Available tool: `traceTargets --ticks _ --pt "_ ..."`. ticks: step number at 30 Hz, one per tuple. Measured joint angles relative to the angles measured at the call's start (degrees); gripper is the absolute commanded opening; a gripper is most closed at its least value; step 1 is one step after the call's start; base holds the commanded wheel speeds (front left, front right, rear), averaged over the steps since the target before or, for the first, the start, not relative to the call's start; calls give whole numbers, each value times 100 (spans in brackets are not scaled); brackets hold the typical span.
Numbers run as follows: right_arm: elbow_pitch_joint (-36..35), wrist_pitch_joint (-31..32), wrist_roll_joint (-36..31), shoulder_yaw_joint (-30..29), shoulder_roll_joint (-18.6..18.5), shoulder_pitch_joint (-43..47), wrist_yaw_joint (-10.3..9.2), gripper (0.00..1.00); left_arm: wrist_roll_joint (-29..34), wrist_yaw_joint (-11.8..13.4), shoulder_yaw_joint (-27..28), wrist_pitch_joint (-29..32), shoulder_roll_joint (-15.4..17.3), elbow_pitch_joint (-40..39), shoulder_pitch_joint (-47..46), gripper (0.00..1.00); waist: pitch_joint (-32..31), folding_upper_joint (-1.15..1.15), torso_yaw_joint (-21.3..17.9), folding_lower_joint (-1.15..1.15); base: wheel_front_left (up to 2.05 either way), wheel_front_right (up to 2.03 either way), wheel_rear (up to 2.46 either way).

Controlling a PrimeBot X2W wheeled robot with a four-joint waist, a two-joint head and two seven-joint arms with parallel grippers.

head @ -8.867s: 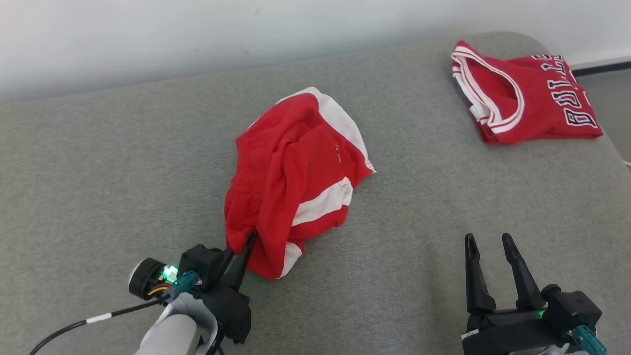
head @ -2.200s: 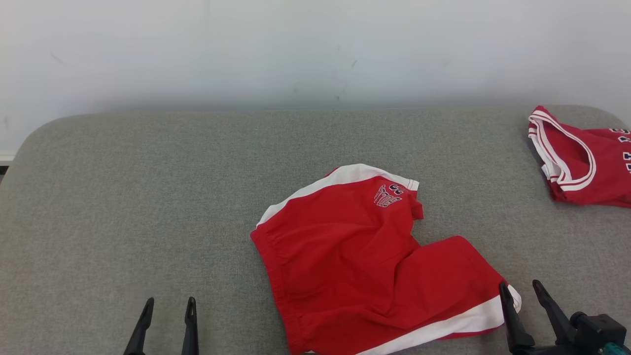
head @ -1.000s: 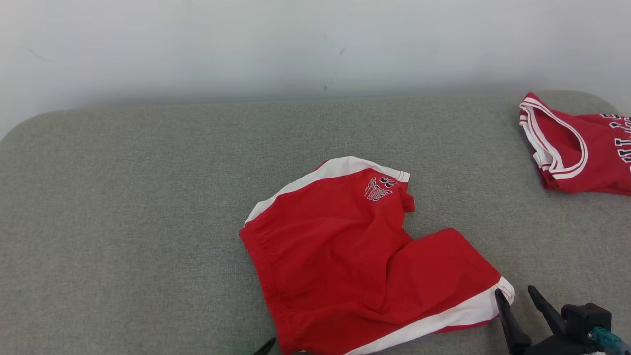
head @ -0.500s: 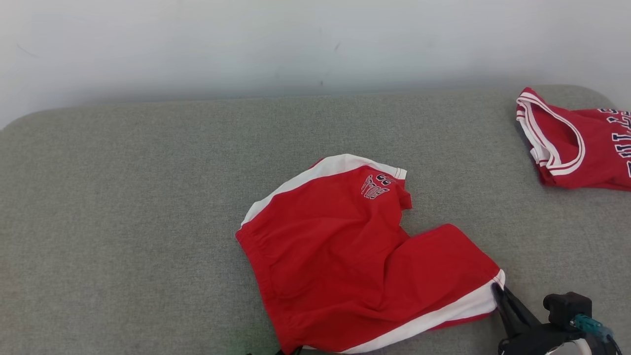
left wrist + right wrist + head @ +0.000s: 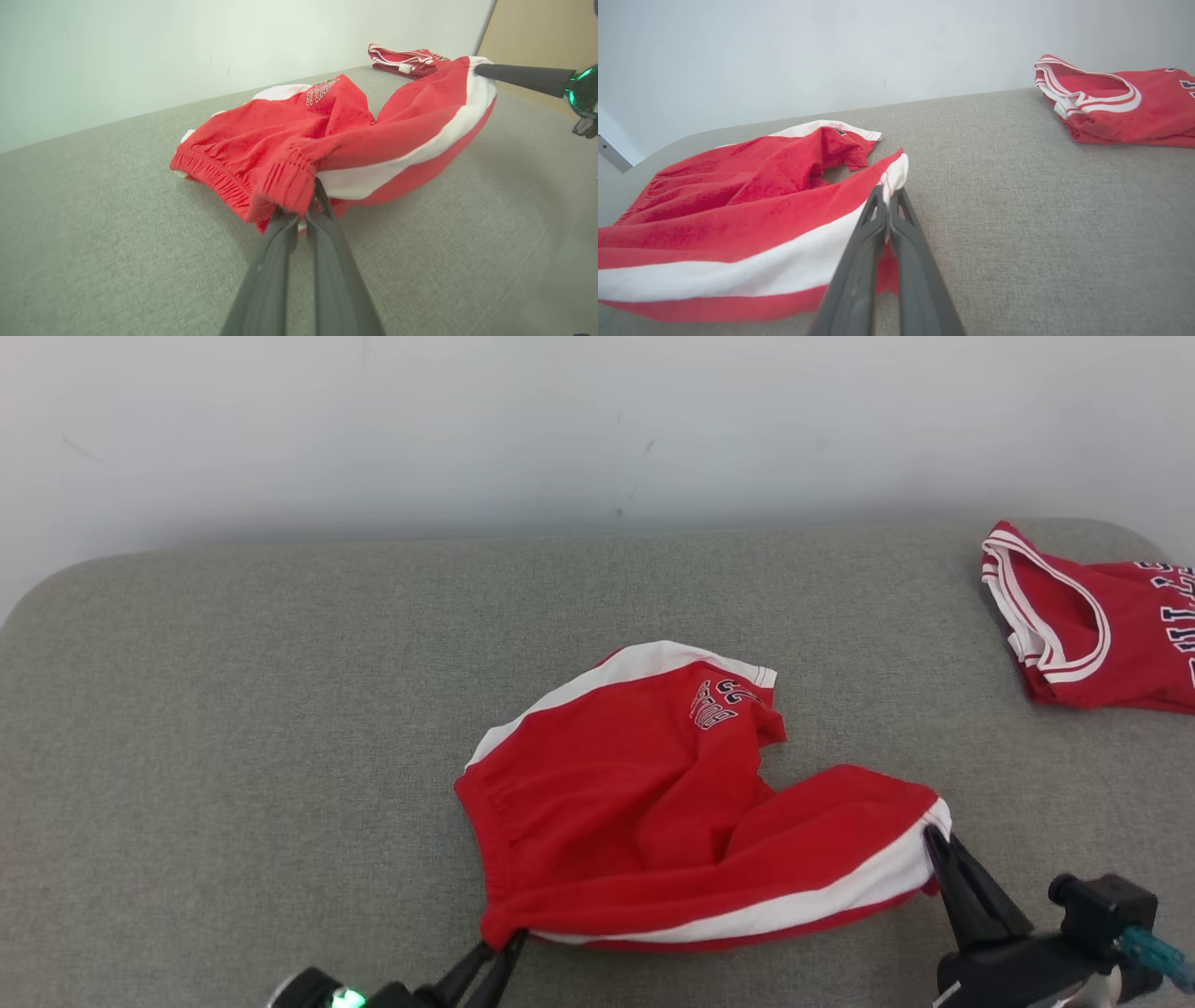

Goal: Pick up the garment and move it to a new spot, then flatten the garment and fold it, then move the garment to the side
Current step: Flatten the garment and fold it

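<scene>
The red shorts [image 5: 672, 812] sit at lower centre on the grey desk [image 5: 233, 709], with the front edge raised. The left claw [image 5: 504, 947] pinches the waistband corner and the right claw [image 5: 934, 845] the white leg hem, both closed tight. Uneven pulling could slip either thin pinch and drop that corner.

The red shorts [image 5: 653, 803] carried a small print [image 5: 717, 700] near one leg hem: two short lines of dark, white-edged characters, upside down in the head view. The longer line may have read BULLS (too small to be sure); the shorter could not be read. On the red jersey [image 5: 1092, 635], block lettering [image 5: 1178, 616] ran off the picture's edge, two L's legible.
</scene>
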Motion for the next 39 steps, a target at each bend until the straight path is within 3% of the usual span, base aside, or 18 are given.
traceTargets --ticks 5,10,19,20,25,39 --pt "-491 265 124 33 -8 -517 0 0 -99 0 -1 0 301 -236 -678 0 60 0 -23 0 0 0 0" --pt "-534 509 276 38 -24 -1479 0 0 -530 0 -265 85 772 -219 -1994 0 281 0 -59 0 0 0 0" --pt "52 1042 666 67 -7 -4263 0 0 -1868 -3 -832 742 1599 14 -5184 0 1092 1 -131 1 0 0 0" --pt "230 1152 722 82 1 -4944 0 0 -2082 -3 -969 862 1680 160 -5905 0 1324 1 -149 2 0 0 0" --pt "790 1360 786 147 119 -6570 0 0 -2412 -3 -1374 1068 1692 727 -7524 0 1921 1 -202 2 0 0 0" --pt "1889 1146 716 715 410 -9376 0 0 -3029 -3 -2064 633 1585 2089 -10227 0 3070 2 -426 2 0 0 0"
